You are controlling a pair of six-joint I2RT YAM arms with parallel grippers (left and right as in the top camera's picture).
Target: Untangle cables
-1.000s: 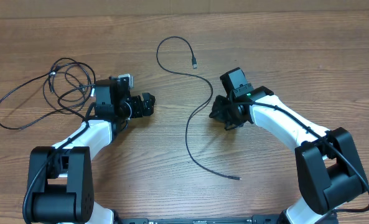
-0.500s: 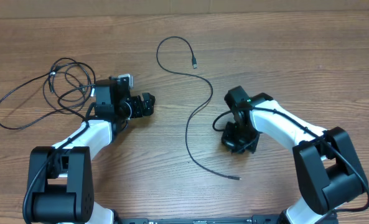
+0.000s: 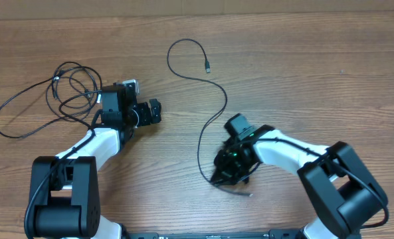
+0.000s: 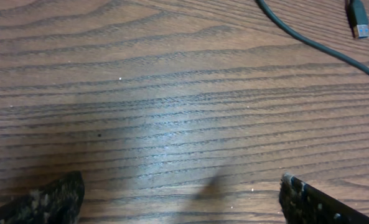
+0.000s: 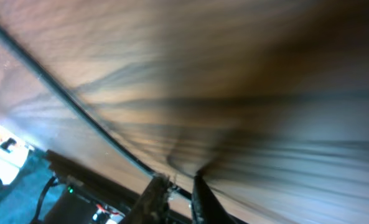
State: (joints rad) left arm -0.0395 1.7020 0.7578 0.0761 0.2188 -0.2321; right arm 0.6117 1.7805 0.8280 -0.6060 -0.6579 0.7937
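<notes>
At the counter's (image 3: 316,66) near edge the right claw (image 5: 179,186) sits low over the tail of the loose cord (image 3: 198,151). Its tips are close together in a blurred view, so I cannot tell whether it grips; a skewed pull could drag that cord across itself or slip off. The left claw (image 4: 181,200) gapes empty near the tangled bunch (image 3: 56,81) at far left, and no container is in view.

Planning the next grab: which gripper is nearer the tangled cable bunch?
Left. The left gripper sits just right of the tangled cable bunch; the right gripper is far beyond, over the separate long cable.
</notes>
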